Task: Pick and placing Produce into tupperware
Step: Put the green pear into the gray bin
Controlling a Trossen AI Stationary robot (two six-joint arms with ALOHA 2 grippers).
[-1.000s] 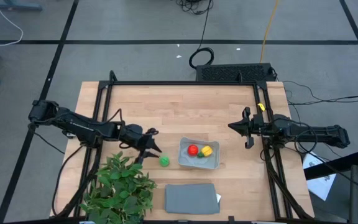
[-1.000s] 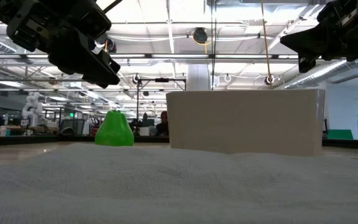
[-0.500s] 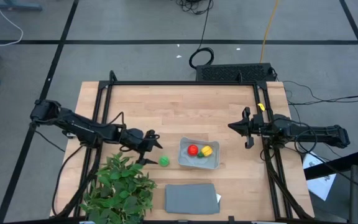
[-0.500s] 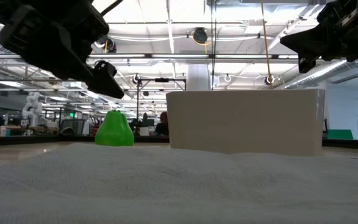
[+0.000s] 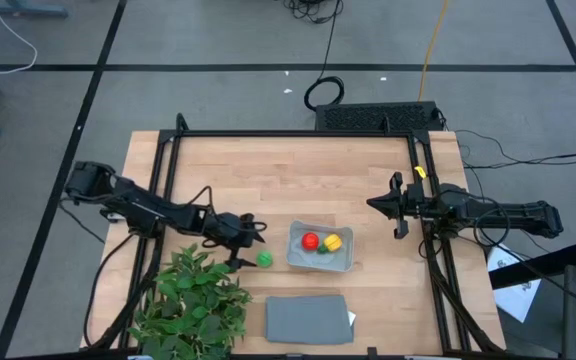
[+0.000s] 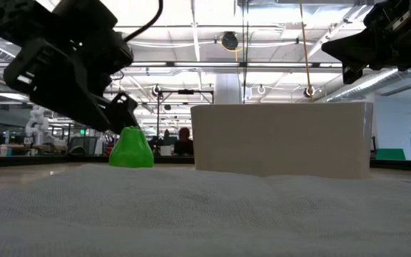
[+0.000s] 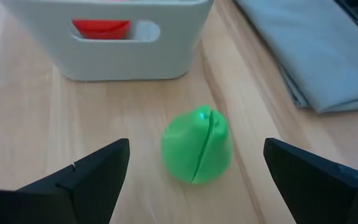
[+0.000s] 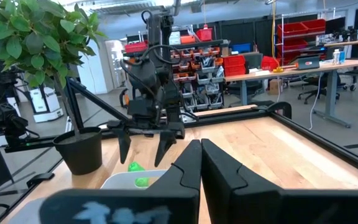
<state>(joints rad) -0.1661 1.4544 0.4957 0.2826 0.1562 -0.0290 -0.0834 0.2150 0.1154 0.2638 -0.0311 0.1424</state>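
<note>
The green round produce piece (image 7: 196,146) rests on the wooden table, just left of the tupperware (image 5: 340,260). My left gripper (image 5: 251,244) hovers low beside the piece, open. In the left wrist view its two fingers (image 7: 98,171) stand on either side of the green piece, a little short of it, touching nothing. The grey tupperware holds the red round piece (image 5: 310,240) and the yellow piece (image 5: 333,242). My right gripper (image 5: 393,205) waits shut above the table's right side.
A large leafy plant (image 5: 193,305) stands at the near left, close beside my left arm. A flat grey rectangle (image 5: 308,318) lies near the front edge, below the tupperware. A black frame (image 5: 298,134) runs around the table. Bare wood lies at the far middle.
My left gripper has opened wide and come down toward the green piece. The green piece and the tupperware have stayed where they were.
</note>
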